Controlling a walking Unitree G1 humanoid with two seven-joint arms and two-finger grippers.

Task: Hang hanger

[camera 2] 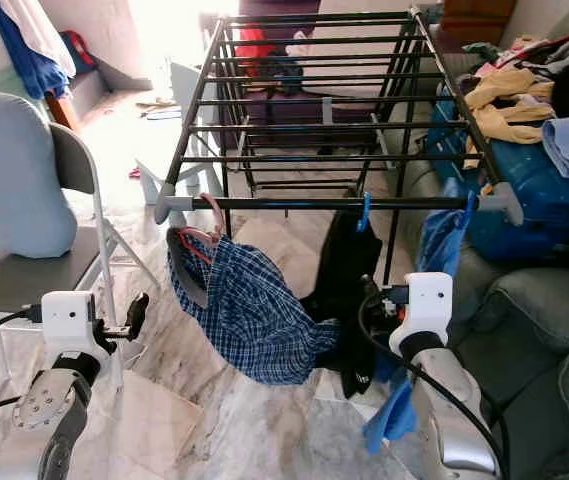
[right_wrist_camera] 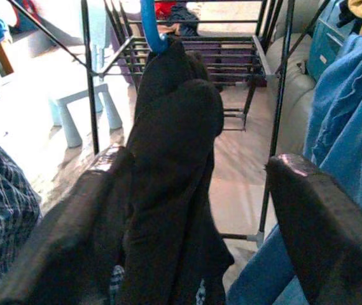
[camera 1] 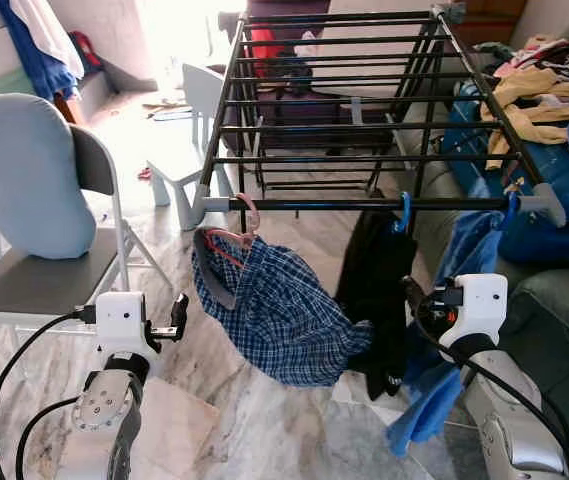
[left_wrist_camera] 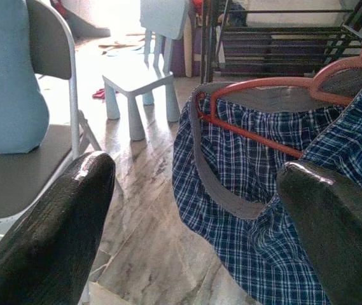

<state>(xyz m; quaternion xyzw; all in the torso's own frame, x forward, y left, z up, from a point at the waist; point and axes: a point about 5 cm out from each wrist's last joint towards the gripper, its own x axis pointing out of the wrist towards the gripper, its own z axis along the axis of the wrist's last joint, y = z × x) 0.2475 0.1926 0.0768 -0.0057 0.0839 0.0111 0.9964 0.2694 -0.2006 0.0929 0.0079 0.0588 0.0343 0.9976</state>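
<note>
A black drying rack (camera 1: pixel 364 203) stands ahead. From its front bar hangs a pink hanger (camera 1: pixel 249 215) carrying blue plaid shorts (camera 1: pixel 279 310). Further right hang a black garment (camera 1: pixel 374 290) on a blue hanger (camera 1: pixel 402 212) and a blue garment (camera 1: pixel 474 250). My left gripper (camera 1: pixel 177 315) is open, low and left of the plaid shorts, apart from them. In the left wrist view the hanger (left_wrist_camera: pixel 263 89) and shorts (left_wrist_camera: pixel 263 210) lie ahead of the spread fingers (left_wrist_camera: pixel 60 222). My right gripper (camera 1: pixel 411 290) is open beside the black garment (right_wrist_camera: pixel 174 159).
A grey folding chair with a blue cushion (camera 1: pixel 24 180) stands at the left. A small white child's chair (camera 1: pixel 189 150) sits beyond it. At the right, a sofa (camera 1: pixel 554 300) holds a blue bag and piled clothes (camera 1: pixel 539 90). The floor is marble.
</note>
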